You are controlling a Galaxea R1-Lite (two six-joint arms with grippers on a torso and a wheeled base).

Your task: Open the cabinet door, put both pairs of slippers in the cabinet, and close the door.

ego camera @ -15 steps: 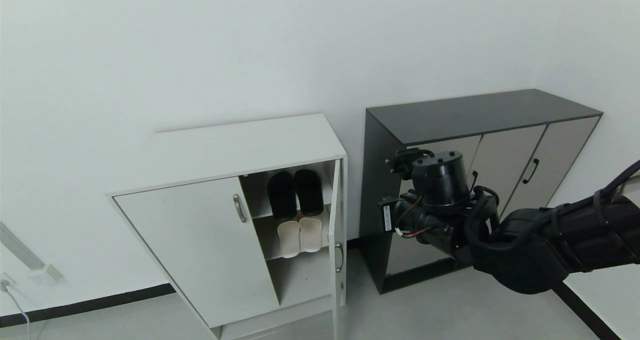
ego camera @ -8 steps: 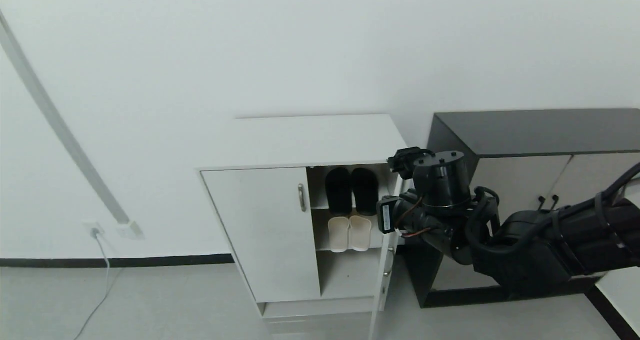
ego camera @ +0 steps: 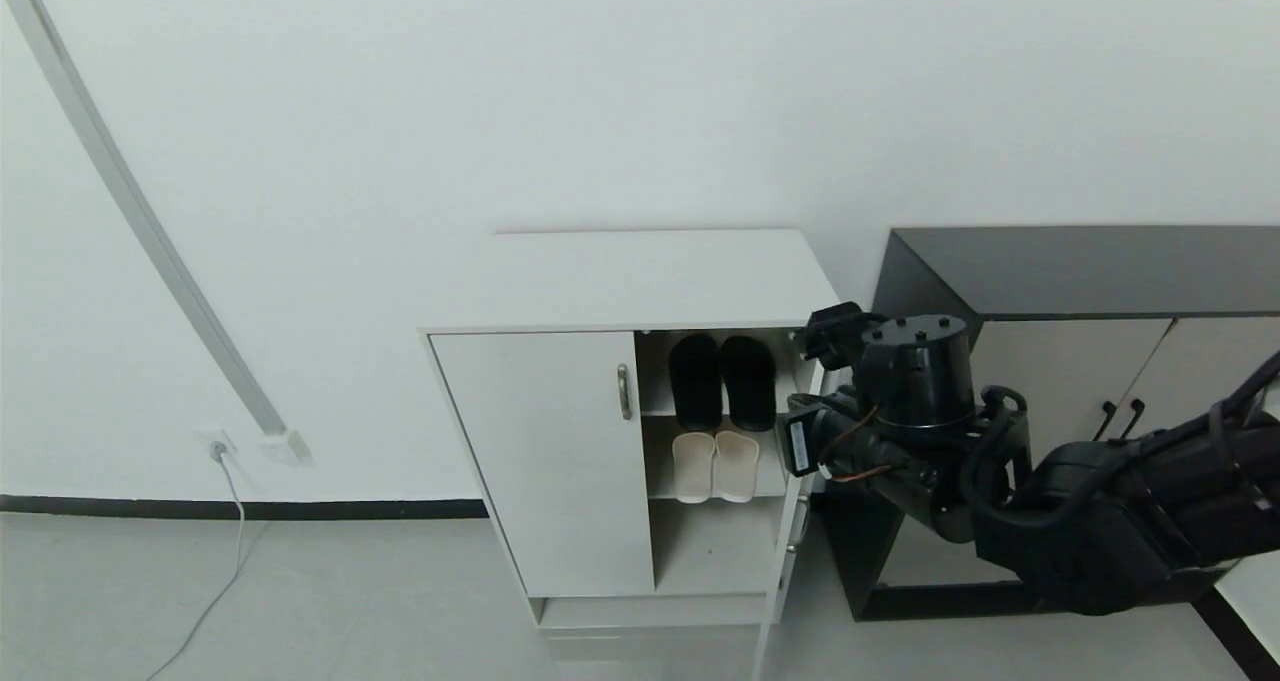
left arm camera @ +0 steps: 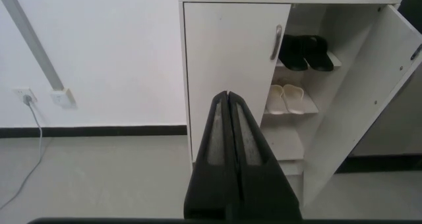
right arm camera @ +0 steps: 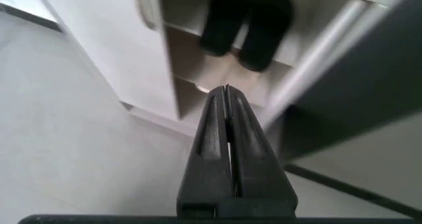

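Cabinet (ego camera: 650, 276) stands open, black slippers (ego camera: 722, 381) shelved above white slippers (ego camera: 715, 466); left tool (left arm camera: 228, 95) and right tool (right arm camera: 227, 90) pinched closed, empty.

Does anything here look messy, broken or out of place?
Nothing looks spilled or damaged. The right door of the white cabinet stands open; the black slippers and the white slippers sit neatly paired on its shelves.
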